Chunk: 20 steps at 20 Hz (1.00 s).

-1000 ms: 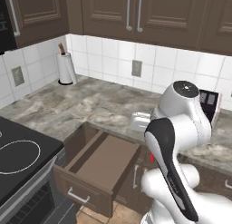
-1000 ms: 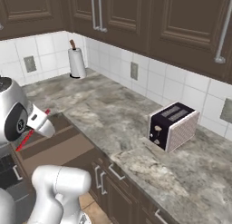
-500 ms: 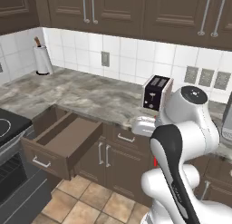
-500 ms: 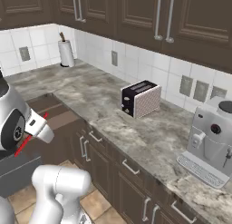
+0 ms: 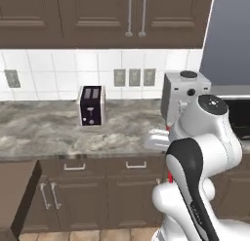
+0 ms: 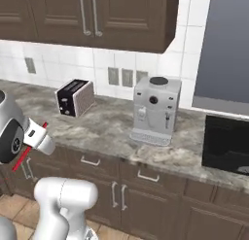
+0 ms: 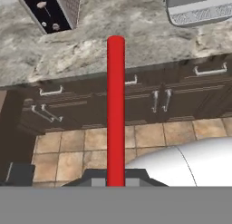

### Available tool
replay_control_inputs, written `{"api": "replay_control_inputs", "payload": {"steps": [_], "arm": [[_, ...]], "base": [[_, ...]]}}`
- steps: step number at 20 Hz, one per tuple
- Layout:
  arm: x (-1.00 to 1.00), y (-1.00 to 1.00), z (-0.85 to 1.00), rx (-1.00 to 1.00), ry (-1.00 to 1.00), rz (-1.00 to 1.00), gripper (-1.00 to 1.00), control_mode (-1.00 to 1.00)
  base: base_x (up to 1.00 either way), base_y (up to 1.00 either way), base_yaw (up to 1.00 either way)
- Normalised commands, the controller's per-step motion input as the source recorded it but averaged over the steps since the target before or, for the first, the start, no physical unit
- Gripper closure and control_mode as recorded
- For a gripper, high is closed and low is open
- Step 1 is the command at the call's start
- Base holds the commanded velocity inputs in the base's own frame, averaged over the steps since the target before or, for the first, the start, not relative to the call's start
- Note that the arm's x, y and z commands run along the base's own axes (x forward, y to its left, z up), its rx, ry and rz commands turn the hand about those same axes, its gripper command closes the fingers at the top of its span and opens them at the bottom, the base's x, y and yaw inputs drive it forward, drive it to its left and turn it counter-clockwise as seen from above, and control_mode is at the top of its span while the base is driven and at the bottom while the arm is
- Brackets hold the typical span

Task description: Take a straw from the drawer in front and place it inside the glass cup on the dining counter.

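Straw [image 7: 116,109] stays clamped in the tool [image 7: 116,181]; base has swung past toaster [image 5: 92,105] to coffee machine [image 6: 155,109].

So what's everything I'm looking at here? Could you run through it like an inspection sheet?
Surface: grey veined marble worktop along a white-tiled wall, above dark brown cabinets.
Job's things: red straw held slanted in the gripper; part of an open drawer shows at the left edge of the left base view.
Clutter: toaster, grey coffee machine, black sink.
Grippers: gripper shut on the straw, above the tan tiled floor.
Cables: nothing seen.
Surroundings: upper cabinets, wall outlets.
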Motion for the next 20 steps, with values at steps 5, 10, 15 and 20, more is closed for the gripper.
{"api": "replay_control_inputs", "payload": {"steps": [5,10,15,20], "arm": [[0.00,0.00,0.00,0.00,0.00,0.00,1.00,1.00],[0.00,0.00,0.00,0.00,0.00,0.00,1.00,1.00],[0.00,0.00,0.00,0.00,0.00,0.00,1.00,1.00],[0.00,0.00,0.00,0.00,0.00,0.00,1.00,1.00]], "base": [[-0.02,-0.10,-0.93],[0.00,-0.34,-0.87],[0.00,-0.49,-0.83],[0.00,-0.51,-0.80]]}}
